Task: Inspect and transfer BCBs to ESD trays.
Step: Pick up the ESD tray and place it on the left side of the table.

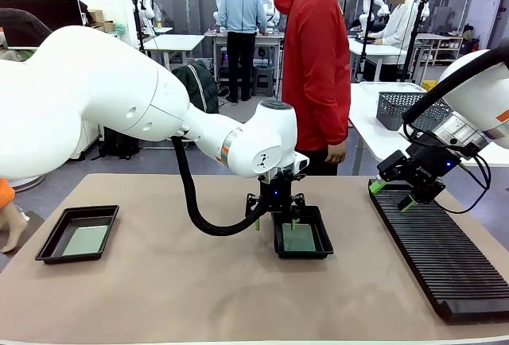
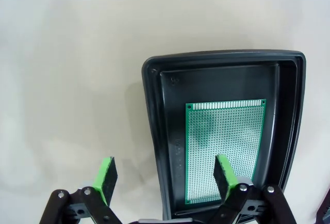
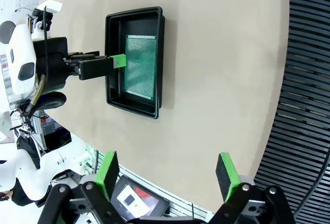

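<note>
Two claws: both spread wide, nothing held
left claw [image 2: 164, 176]: over middle ESD tray [image 2: 154, 131] rim (one finger above its BCB [image 2: 224, 146])
right claw [image 1: 391, 194]: above black rack [image 1: 445, 257]
second tray [image 1: 48, 243]: counter's left, board inside

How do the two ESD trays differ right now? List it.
1. The middle tray sits under the left end effector, which hangs open above it; the left-side tray has no arm near it.
2. The middle tray lies with its long side running away from the robot; the left-side tray lies at a slant near the table's left edge.

Shared: both are shallow and black, and each holds one green board.
</note>
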